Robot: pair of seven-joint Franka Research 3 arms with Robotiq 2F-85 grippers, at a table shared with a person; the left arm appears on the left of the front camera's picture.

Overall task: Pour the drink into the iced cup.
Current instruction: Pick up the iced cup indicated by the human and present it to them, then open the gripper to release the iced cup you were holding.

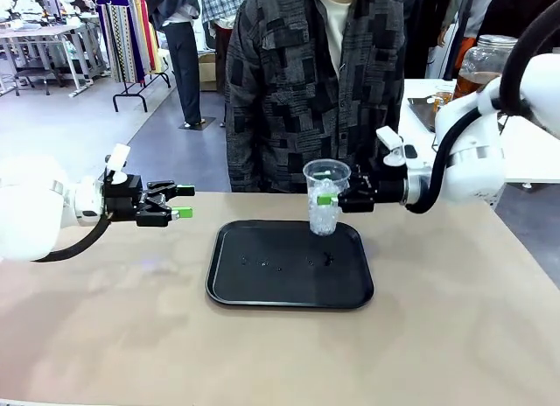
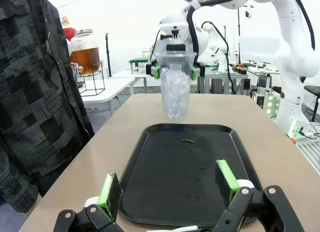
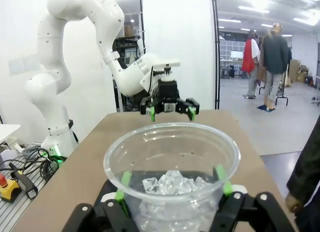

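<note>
Right tool [image 1: 331, 199]: clamped on a clear plastic cup part-filled with ice cubes [image 1: 326, 177], green pads on opposite sides of the wall. Cup upright, mouth up, long axis vertical, raised above the far edge of a flat black rectangular tray [image 1: 289, 288]. No liquid seen in it. Left tool [image 1: 179, 201]: spread wide, holding nothing, level above the tan counter [image 1: 455, 336], left of the tray and well apart from the cup.

Amber-brown translucent drink [image 2: 86, 59]: inside a big clear glass dispenser jar with silver lid [image 2: 83, 42], raised on a black wire stand on a white side counter, off the working counter altogether. Lies behind and to the robot's right of the cup, beyond the right arm; right arm plainly the nearer, and the one carrying the cup. Judged necessary next: bringing the cup's mouth rightward and outward to below the jar's spigot, kept level to hold the ice.

Spigot too small to make out with confidence. Jar partly hidden behind the right arm in front view. Reach to jar not judgeable from these views.
</note>
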